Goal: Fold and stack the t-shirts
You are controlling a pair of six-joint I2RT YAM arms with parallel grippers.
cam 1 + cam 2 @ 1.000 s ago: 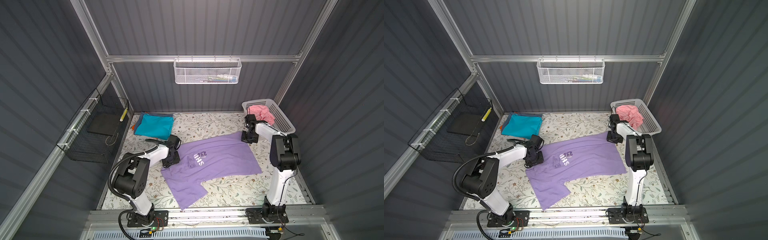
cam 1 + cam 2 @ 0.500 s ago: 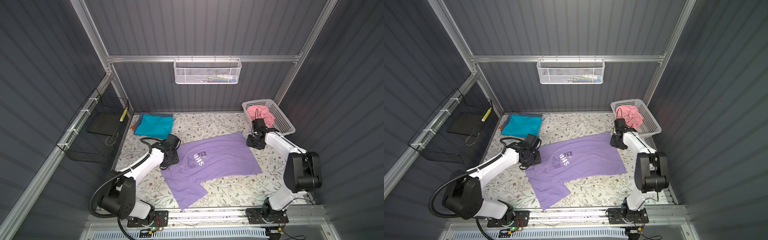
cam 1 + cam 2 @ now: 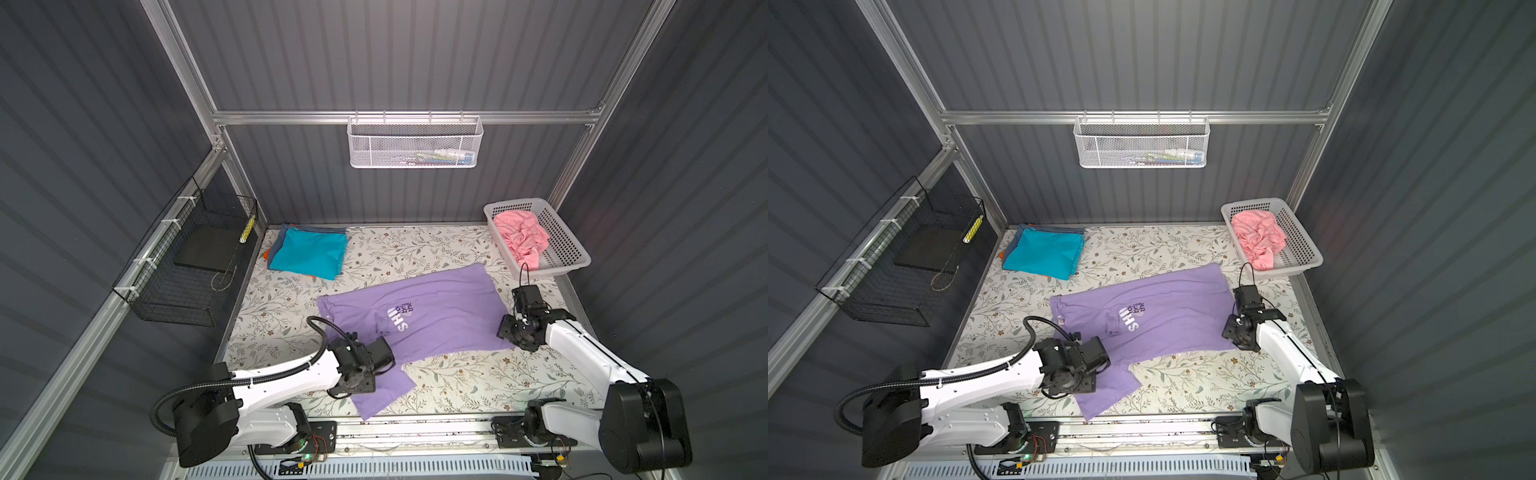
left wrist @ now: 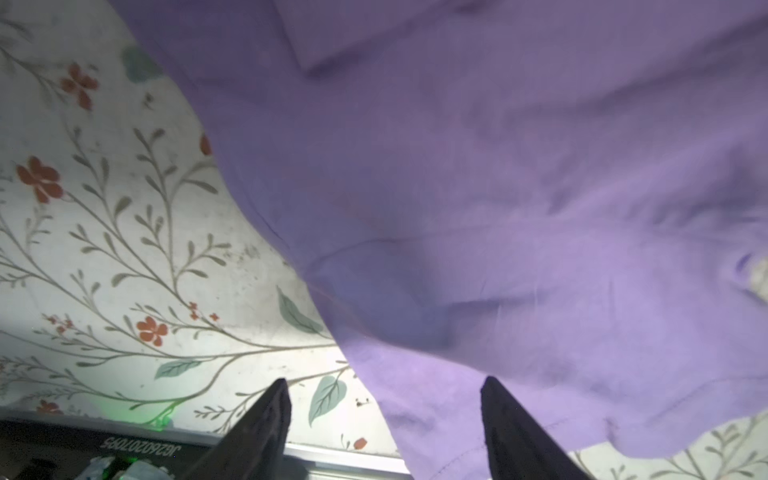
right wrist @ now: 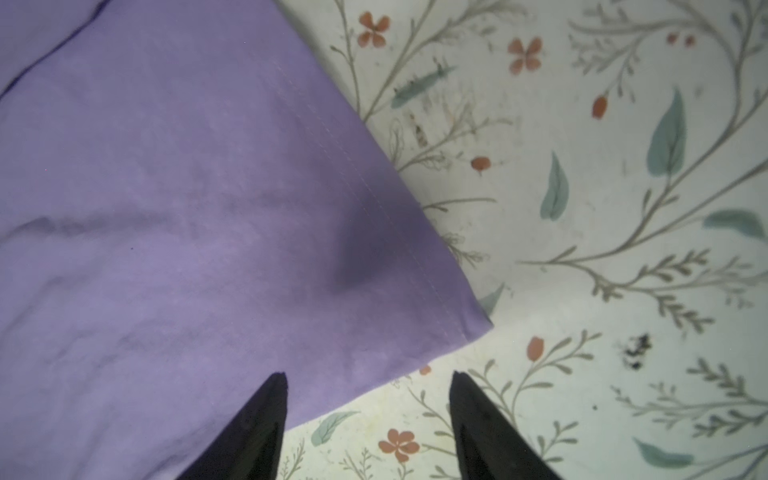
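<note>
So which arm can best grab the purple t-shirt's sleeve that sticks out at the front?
The left one. The left gripper hangs open right over that sleeve of the soft lavender cotton t-shirt, while the right gripper is open far off, at the shirt's hem corner on the other side.

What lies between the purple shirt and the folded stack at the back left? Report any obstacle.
Nothing visible. Only bare floral table separates the lavender t-shirt from the folded stack. The white basket with the pink shirt sits off to the other side.
</note>
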